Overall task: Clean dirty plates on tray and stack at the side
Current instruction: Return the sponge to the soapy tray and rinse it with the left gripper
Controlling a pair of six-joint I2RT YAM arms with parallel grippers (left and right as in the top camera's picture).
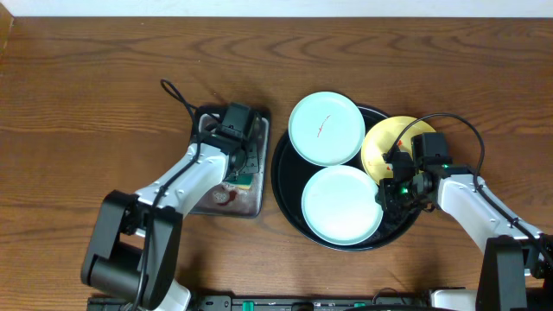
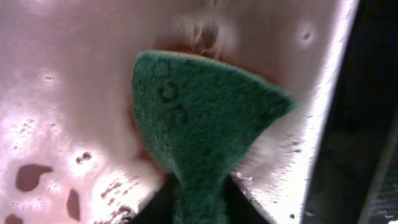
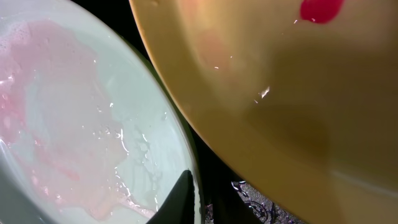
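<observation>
Pinching a green sponge (image 2: 205, 124) between the jaws of the left gripper (image 1: 243, 173), low over the grey metal pan (image 1: 207, 206) just left of the tray (image 1: 282, 177). Fanning the sponge's wide end out above the pan floor, among pinkish suds and a few dark blotches. Keeping the jaws of the right gripper (image 1: 386, 192) nearly pressed together; showing only one dark fingertip (image 3: 181, 198) at the rim of the lower mint plate (image 1: 341, 204). Hovering over the tray's right side, between that plate and the yellow plate (image 1: 384, 138). Holding all three plates on the black tray: upper mint plate (image 1: 326, 128) at the back, marked with a thin red streak near its middle; lower mint plate at the front, coated with a watery pink film; yellow plate at the right, lapping out over the tray's rim, partly hidden under the right arm, carrying one red blob.
</observation>
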